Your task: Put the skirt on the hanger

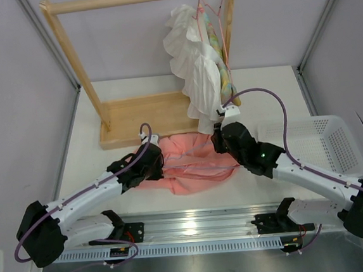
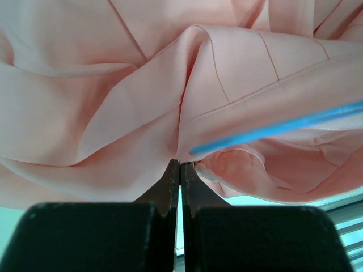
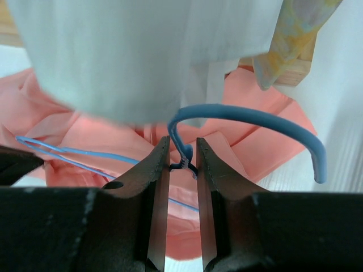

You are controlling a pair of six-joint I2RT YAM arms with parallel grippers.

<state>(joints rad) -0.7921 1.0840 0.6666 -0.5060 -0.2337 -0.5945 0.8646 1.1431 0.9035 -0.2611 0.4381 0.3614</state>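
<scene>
**Skirt and hanger both gripped in front of the rack**

From above, the salmon-pink pleated fabric skirt lies bunched on the white desk, just in front of the wooden clothes rack. Only the wrist views show the grips. The left fingers are closed on a skirt fold. The right fingers pinch the thin light-blue wire hanger at its twisted neck, below the rack's white ruffled garment.
</scene>
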